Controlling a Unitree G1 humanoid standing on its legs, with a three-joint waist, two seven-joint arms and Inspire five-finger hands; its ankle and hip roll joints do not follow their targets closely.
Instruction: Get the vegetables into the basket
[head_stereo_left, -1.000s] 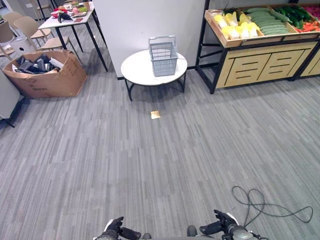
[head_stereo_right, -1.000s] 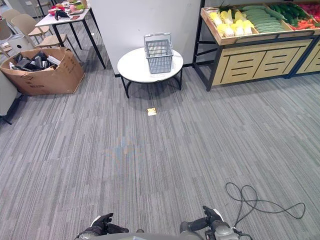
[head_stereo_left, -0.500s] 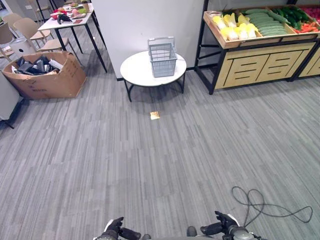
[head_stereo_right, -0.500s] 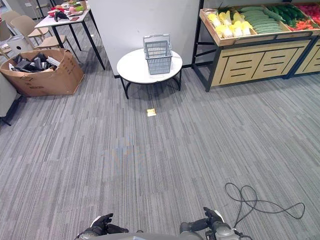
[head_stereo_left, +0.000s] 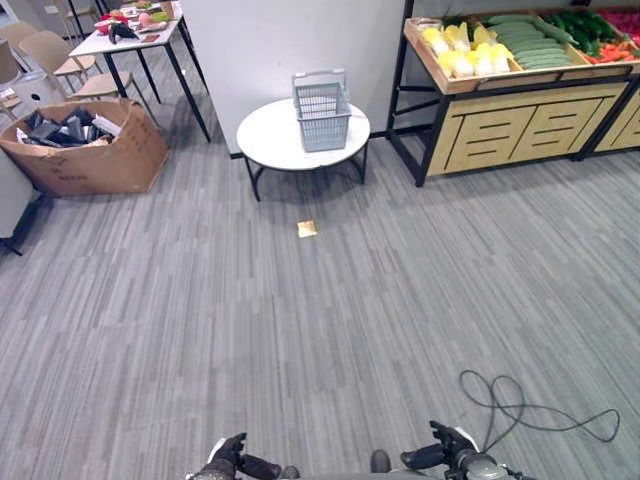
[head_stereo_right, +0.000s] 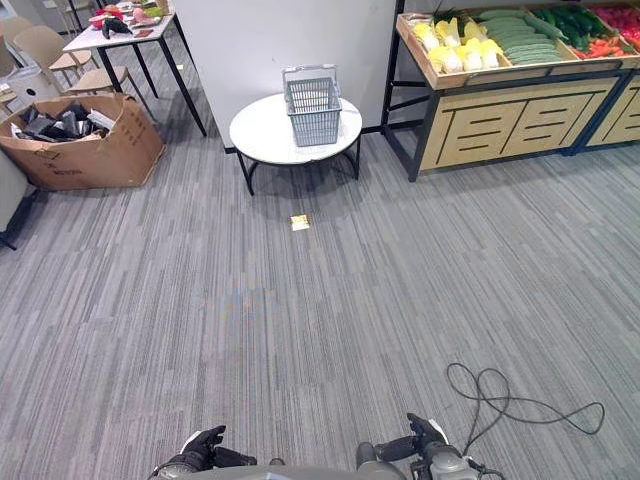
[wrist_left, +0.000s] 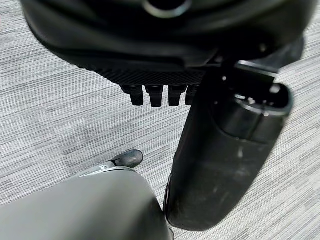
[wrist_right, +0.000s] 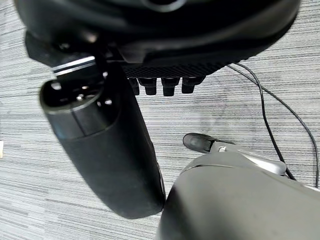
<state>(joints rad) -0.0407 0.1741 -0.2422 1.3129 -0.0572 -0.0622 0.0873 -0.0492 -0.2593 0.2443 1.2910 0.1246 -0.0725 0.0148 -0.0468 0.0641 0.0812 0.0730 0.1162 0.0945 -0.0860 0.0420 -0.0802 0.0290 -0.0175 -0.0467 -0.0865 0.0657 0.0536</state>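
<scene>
A grey plastic basket (head_stereo_left: 322, 100) stands upright with its handle raised on a round white table (head_stereo_left: 270, 140), far ahead across the floor. To its right a wooden stand (head_stereo_left: 500, 125) carries a tray of vegetables: yellow-white ones (head_stereo_left: 465, 48), long pale green ones (head_stereo_left: 530, 42), dark green ones (head_stereo_left: 580, 22) and red ones (head_stereo_left: 615, 50). My left hand (head_stereo_left: 228, 458) and right hand (head_stereo_left: 450, 450) hang low at the near edge, far from basket and stand. Each is empty, with relaxed fingers, in the left wrist view (wrist_left: 165, 55) and the right wrist view (wrist_right: 165, 45).
A cardboard box (head_stereo_left: 85, 150) full of dark items sits at the left, with chairs (head_stereo_left: 60, 55) and a cluttered table (head_stereo_left: 130, 28) behind it. A white wall block (head_stereo_left: 300, 45) rises behind the round table. A small yellow tag (head_stereo_left: 307, 229) lies on the grey carpet.
The whole picture has shifted slightly, so the camera has moved. Both hands keep the same pose, and nothing in the room has moved.
</scene>
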